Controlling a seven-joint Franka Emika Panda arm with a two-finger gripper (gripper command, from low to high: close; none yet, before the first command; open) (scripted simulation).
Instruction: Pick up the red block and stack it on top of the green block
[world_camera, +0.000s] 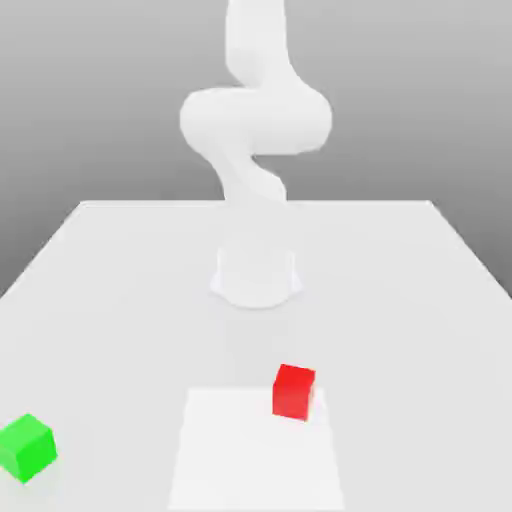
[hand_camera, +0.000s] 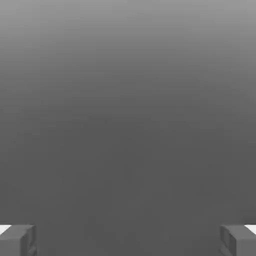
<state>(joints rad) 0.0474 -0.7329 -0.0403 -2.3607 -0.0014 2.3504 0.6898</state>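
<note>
Red block (world_camera: 293, 391): a small, plain, bright red cube with matte faces, resting flat on the desk (world_camera: 110, 290) at the far edge of a paler square patch (world_camera: 256, 450) on the surface. One top face and two side faces are visible in the exterior view, the side faces slightly darker. Green block (world_camera: 27, 448): a bright green cube of about the same size, also flat on the desk, well apart from the red block and toward the exterior view's left. Neither block touches the other.

End effector (hand_camera: 128, 240): its two grey fingertips (hand_camera: 17, 240) appear at opposite edges of the hand view, spread wide apart with nothing between them. Beyond them lies a plain grey backdrop, so the position of either block relative to the end effector cannot be told.

White arm (world_camera: 255, 115): rises from a round base (world_camera: 257, 275) near the middle of the desk, beyond the red block.
</note>
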